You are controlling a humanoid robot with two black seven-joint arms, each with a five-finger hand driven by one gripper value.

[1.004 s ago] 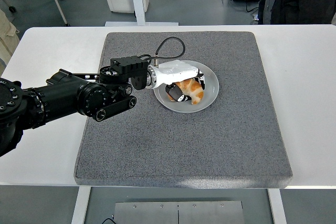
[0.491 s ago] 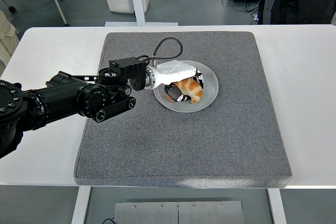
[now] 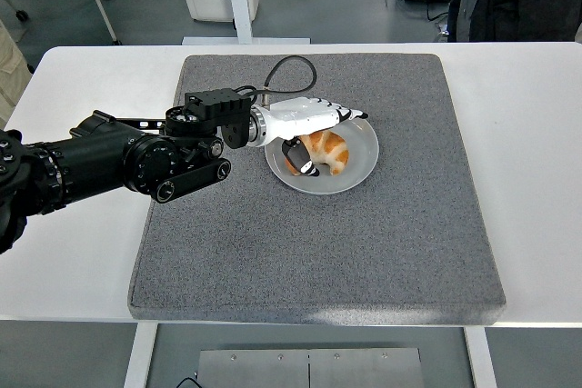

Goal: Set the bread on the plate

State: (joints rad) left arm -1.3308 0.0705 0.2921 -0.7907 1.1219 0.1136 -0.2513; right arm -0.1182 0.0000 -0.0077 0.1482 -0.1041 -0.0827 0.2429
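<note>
Bread point(image 3: 327, 151) (golden croissant) lying in grey plate point(image 3: 362, 163), plate sitting on grey mat point(image 3: 364, 252) toward mat's far half, about midway between mat's left and right edges. Left hand point(image 3: 314, 124) over plate's left part, fingers point(image 3: 350, 114) stretched out flat above bread, thumb low beside its left end; grip loosened, whether thumb touches bread cannot tell. Mat on white table point(image 3: 527, 134).

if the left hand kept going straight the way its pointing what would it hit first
The left hand points right across the plate, fingers over the bread. Going on, it would probably pass above the plate's far rim and then meet only the grey mat, though its height is hard to judge.
</note>
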